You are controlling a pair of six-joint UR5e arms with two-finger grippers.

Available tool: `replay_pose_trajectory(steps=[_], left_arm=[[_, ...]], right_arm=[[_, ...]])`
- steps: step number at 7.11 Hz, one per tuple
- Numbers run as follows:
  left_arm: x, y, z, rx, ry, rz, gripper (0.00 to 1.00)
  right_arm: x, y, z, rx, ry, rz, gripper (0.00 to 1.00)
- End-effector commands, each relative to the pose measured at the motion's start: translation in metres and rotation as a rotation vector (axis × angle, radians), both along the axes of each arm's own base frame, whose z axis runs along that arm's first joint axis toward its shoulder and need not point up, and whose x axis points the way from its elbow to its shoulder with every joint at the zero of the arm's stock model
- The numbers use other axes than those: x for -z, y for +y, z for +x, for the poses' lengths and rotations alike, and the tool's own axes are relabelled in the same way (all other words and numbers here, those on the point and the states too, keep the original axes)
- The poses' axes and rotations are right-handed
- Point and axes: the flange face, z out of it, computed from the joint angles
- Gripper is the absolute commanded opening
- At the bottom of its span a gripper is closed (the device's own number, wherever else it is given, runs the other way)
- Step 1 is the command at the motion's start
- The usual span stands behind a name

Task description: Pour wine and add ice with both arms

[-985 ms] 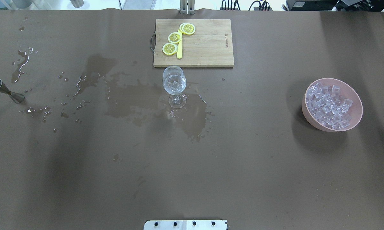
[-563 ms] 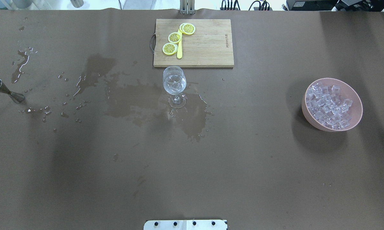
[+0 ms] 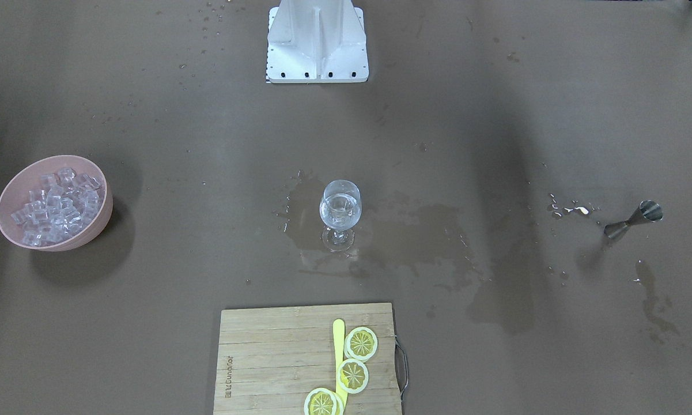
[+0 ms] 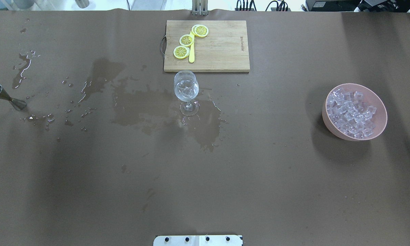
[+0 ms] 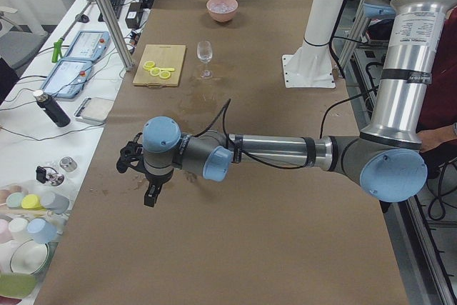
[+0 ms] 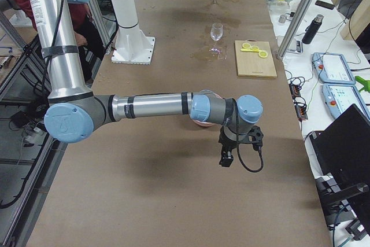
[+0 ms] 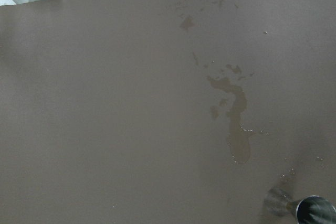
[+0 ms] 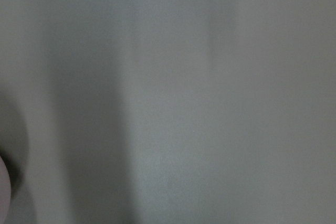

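A stemmed wine glass (image 4: 186, 90) stands upright mid-table in a wet patch, also in the front view (image 3: 340, 213). It holds clear contents; I cannot tell liquid from cubes. The ice (image 4: 351, 111) fills a pink bowl (image 4: 329, 123) at the table's right. A steel jigger (image 4: 5, 97) stands at the far left and shows in the left wrist view (image 7: 302, 211). My left gripper (image 5: 150, 194) hangs over the table's left end near the jigger. My right gripper (image 6: 225, 157) hangs beyond the bowl at the right end. Both are open.
A wooden cutting board (image 4: 218, 51) with four lemon slices (image 4: 186, 40) and a yellow knife lies just behind the glass. Spilled liquid (image 4: 140, 106) spreads left of the glass towards the jigger. The white mounting post (image 3: 317, 40) stands at the robot's edge.
The glass, bowl, jigger and board have not moved. My left gripper has moved a little sideways and turned, and the arms' shadows on the table have shifted slightly.
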Motion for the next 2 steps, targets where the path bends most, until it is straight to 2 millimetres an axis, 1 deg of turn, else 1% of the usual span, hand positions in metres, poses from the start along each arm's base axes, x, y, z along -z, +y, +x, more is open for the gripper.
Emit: replay_pose_trajectory(steps=[1, 2], left_arm=[[0.0009, -0.0006, -0.0035, 0.005, -0.003, 0.004, 0.99], [0.0015, 0.0012, -0.0068, 0.01, -0.002, 0.006, 0.99]], right_arm=[[-0.0001, 0.0001, -0.0001, 0.0, -0.001, -0.001, 1.0], [-0.0001, 0.0001, -0.0001, 0.0, -0.001, -0.001, 1.0]])
